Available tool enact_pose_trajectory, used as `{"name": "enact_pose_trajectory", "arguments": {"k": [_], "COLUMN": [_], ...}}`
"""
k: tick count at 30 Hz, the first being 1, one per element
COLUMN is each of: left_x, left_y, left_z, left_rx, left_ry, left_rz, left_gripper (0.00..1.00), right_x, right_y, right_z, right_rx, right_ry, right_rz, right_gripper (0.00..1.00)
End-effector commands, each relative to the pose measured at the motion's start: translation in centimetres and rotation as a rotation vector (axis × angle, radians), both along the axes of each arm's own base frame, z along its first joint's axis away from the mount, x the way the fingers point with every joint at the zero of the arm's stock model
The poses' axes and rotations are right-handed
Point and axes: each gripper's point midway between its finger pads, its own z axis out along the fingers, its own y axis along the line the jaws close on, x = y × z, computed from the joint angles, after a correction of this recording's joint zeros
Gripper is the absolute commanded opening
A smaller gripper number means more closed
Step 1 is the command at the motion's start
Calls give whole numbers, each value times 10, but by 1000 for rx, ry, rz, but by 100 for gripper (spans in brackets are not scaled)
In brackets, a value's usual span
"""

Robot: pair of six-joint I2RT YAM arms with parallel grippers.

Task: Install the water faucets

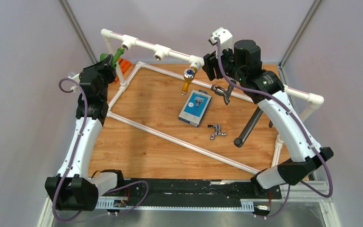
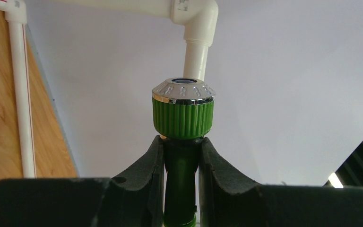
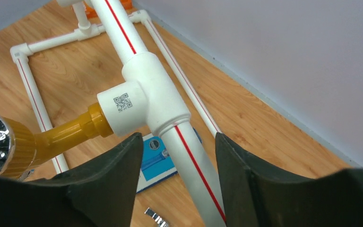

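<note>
We see the left end effector pinching the green faucet by its neck, at 11 o'clock on the desk. The right end effector is spread and straddles the pipe just below a tee at 12 o'clock, with gaps on both sides. The yellow faucet sits in that tee. The chrome faucet lies on the desk at 4 o'clock from the box.

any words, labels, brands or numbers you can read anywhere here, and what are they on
No word or number reads clearly in any view.
QR code, no legible letters: on the white plastic tee socket.
Dark print, blurred: on the white pipe elbow.
Print too small to read: on the flat blue-and-white box.
</note>
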Motion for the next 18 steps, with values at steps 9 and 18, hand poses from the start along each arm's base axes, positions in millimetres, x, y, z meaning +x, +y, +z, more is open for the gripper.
{"name": "enact_pose_trajectory", "arguments": {"k": [9, 18], "left_x": [-1, 0], "left_y": [-8, -10], "left_z": [11, 16], "left_rx": [16, 23], "left_ry": [-63, -79], "left_rz": [-48, -60], "left_gripper": [0, 0], "right_x": [3, 0], "right_y": [7, -5], "right_z": [2, -62], "right_rx": [-248, -419], "right_ry": [15, 146], "right_rz": [156, 181], "right_gripper": [76, 73]}}
